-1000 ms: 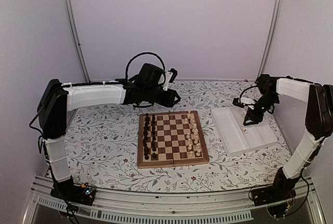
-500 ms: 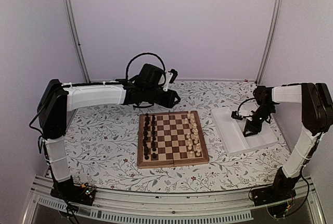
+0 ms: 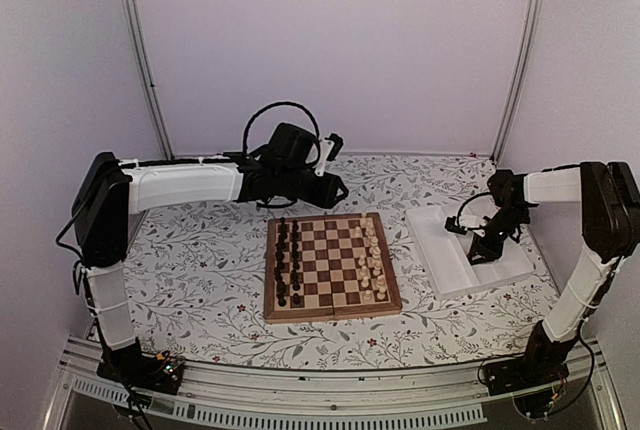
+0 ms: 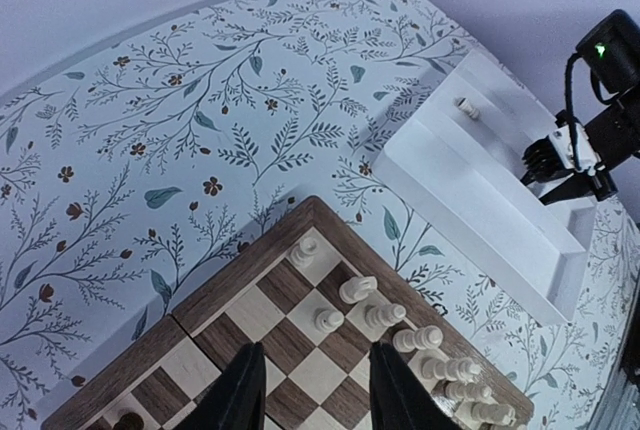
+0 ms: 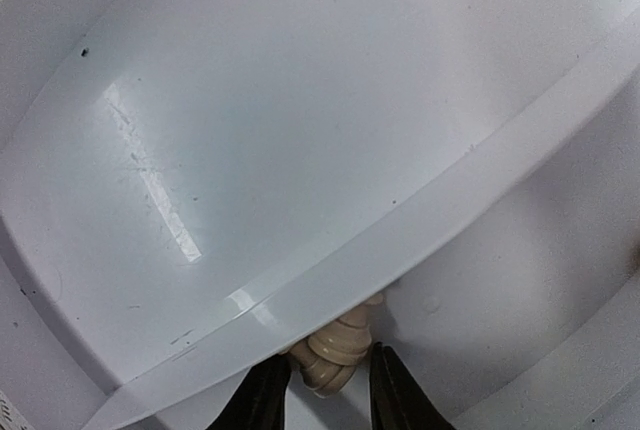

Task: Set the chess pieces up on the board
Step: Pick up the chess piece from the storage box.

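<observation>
One chess piece (image 5: 338, 348) is flanked by the right end effector (image 5: 327, 362), clamping not discernible; closure should be completed squarely before lifting.

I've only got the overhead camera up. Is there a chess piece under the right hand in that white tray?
Observer: Yes. The right wrist camera shows a cream chess piece lying between the right hand's fingers, partly under a ridge of the tray.
Operator: Any others in there?
Observer: One more cream piece lies loose there, apart from that hand, seen from the left wrist.
Operator: And the other arm, holding anything?
Observer: No, the left hand is open and empty above the board's edge.
</observation>
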Action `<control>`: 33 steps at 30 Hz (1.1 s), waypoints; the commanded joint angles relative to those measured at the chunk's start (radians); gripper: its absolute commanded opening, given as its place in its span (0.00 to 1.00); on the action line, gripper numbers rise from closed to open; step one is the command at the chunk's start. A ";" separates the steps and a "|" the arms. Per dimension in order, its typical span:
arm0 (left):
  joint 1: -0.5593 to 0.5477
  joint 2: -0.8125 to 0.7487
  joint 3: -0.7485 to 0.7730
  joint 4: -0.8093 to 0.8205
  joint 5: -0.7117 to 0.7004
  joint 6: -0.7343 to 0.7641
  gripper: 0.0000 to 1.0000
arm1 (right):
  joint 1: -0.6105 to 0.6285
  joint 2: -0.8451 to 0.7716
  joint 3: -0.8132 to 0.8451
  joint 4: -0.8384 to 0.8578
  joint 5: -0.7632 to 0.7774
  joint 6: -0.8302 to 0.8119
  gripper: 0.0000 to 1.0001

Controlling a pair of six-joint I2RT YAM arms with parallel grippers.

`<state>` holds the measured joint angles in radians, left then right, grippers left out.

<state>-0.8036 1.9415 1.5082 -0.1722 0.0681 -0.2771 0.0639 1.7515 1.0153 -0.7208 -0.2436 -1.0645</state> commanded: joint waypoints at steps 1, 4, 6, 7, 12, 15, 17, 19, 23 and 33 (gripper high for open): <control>-0.018 -0.004 0.001 -0.001 0.010 0.005 0.38 | 0.002 -0.019 -0.032 0.025 -0.032 0.008 0.32; -0.019 0.000 0.005 -0.002 0.013 0.004 0.38 | 0.002 -0.001 -0.028 0.050 -0.037 0.038 0.30; -0.021 0.002 0.010 -0.002 0.016 0.001 0.38 | 0.002 0.021 -0.031 0.063 -0.043 0.056 0.26; -0.023 0.003 0.012 -0.002 0.017 0.000 0.38 | 0.002 0.027 -0.035 0.068 -0.043 0.064 0.22; -0.036 0.007 0.037 -0.015 0.019 0.001 0.38 | -0.005 -0.018 -0.060 0.070 -0.029 0.079 0.09; -0.046 0.011 0.055 -0.016 0.019 0.004 0.38 | -0.019 -0.106 -0.076 0.052 -0.037 0.092 0.09; -0.057 0.018 0.070 -0.014 0.021 0.003 0.38 | -0.027 -0.157 -0.083 0.036 -0.043 0.103 0.09; -0.068 0.027 0.085 -0.012 0.029 0.002 0.38 | -0.031 -0.214 -0.091 0.018 -0.052 0.111 0.09; -0.089 0.047 0.121 0.024 0.076 -0.017 0.39 | -0.031 -0.314 -0.117 0.021 -0.081 0.125 0.09; -0.114 0.288 0.325 0.238 0.254 -0.221 0.42 | -0.032 -0.412 -0.208 0.165 -0.226 0.175 0.08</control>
<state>-0.8967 2.1208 1.7542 -0.0631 0.2420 -0.3847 0.0360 1.3655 0.8200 -0.6254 -0.3737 -0.9264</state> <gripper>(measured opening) 0.413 0.125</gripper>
